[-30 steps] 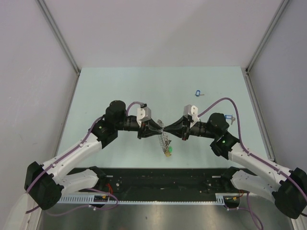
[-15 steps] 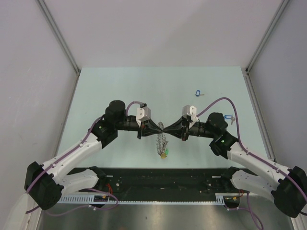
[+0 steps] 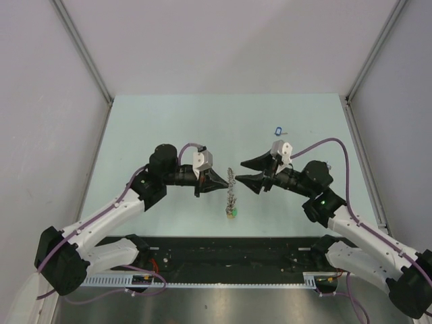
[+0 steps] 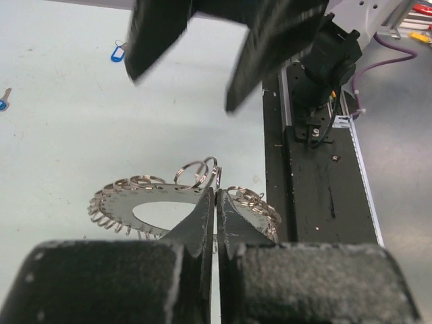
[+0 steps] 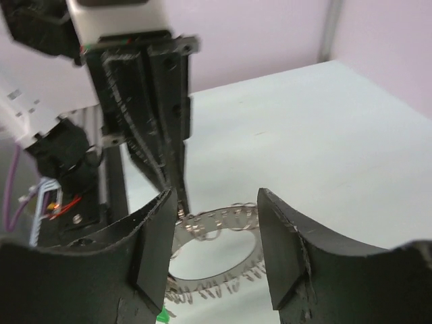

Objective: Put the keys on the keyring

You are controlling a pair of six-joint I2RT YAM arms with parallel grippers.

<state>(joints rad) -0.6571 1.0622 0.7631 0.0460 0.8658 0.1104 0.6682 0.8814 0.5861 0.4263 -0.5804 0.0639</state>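
At the middle of the table (image 3: 155, 121), the left gripper (image 4: 215, 201) is found with its 2 fingers pressed together on the rim of the keyring (image 4: 125, 202). The ring is held edge-on to the top camera, hanging below the fingertips. Whether its lower end rests on the surface cannot be told. The rim is fringed with small silver split rings, and a green tag (image 3: 232, 214) is seen at its lowest point.

The right gripper (image 3: 243, 171) is pointed at the left one from the opposite side, with its 2 fingers spread apart and nothing held between them. Its tips are placed just beside the upper part of the ring; no contact can be confirmed.

1 blue-tagged key (image 3: 277, 131) is noted lying flat on the table beyond the right gripper, well apart from the ring. A second blue-tagged key (image 4: 119, 51) is recorded in the left wrist view, on the table past the right gripper's fingers.
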